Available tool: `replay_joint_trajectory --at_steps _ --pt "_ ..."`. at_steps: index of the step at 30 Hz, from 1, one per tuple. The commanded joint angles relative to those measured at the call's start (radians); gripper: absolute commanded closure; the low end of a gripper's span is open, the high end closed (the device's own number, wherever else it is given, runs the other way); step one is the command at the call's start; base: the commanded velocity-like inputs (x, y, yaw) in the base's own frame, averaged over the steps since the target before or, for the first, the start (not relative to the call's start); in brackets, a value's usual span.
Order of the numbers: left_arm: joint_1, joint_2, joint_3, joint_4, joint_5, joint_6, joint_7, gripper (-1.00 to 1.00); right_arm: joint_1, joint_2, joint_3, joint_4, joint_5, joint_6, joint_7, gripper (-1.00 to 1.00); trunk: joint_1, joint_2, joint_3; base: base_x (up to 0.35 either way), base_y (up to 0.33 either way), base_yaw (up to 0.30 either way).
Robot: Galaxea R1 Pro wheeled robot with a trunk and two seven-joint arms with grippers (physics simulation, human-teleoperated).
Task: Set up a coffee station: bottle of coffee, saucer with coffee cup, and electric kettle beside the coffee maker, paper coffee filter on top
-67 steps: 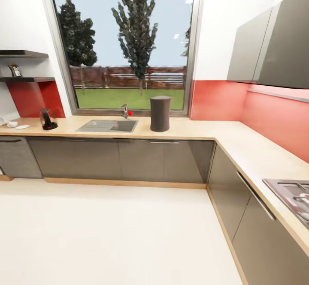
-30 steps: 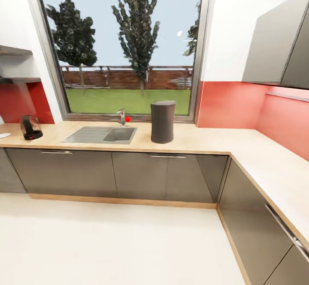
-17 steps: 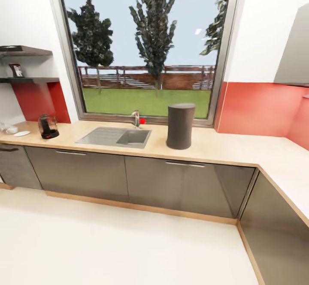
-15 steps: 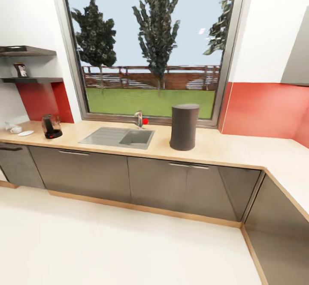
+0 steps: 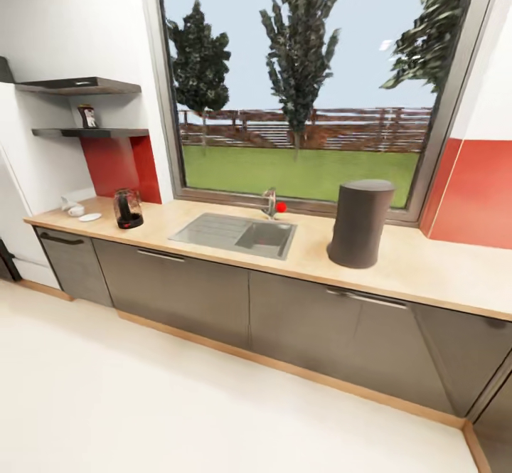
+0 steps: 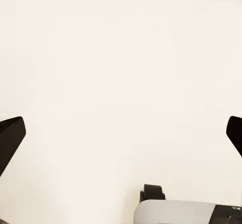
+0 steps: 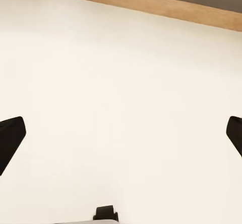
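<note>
While the head camera faces the window wall, layout as follows:
Countertop: long light beige wood-grain kitchen countertop (image 5: 427,277) on glossy grey cabinets (image 5: 299,316).
Coffee maker: tall dark grey curved-shell coffee maker (image 5: 359,222), upright at 3 o'clock of the steel sink (image 5: 235,234).
Kettle: rounded glass electric kettle with black handle (image 5: 128,208), at 9 o'clock of the sink, well apart from the coffee maker.
Cup/saucer: tiny white coffee cup (image 5: 73,209) just beside flat white saucer (image 5: 90,217), not on it, at 9 o'clock of the kettle.
Coffee bottle: small dark bottle of coffee (image 5: 87,117) on the lower dark wall shelf (image 5: 92,132), 11 o'clock of the kettle.
Left gripper (image 6: 121,133): black fingertips (image 6: 10,135) wide apart, nothing between, over pale floor (image 6: 121,57).
Right gripper (image 7: 121,133): fingertips (image 7: 10,135) wide apart, empty, over floor.
</note>
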Motion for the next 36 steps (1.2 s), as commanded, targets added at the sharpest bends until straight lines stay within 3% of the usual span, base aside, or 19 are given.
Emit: replay_joint_trajectory --at_steps 1,36 --pt "-0.001 0.000 0.003 0.002 0.001 -0.004 0.000 -1.00 0.000 0.000 -0.001 0.000 0.000 -0.003 -0.001 -1.00 0.001 -0.001 -0.001 0.314 0.169 0.278" --pt "-0.001 -0.001 0.003 0.002 0.000 -0.004 0.000 -1.00 0.000 0.002 0.000 0.002 0.002 -0.002 0.000 -1.00 0.001 -0.001 -0.001 0.334 0.034 0.278"
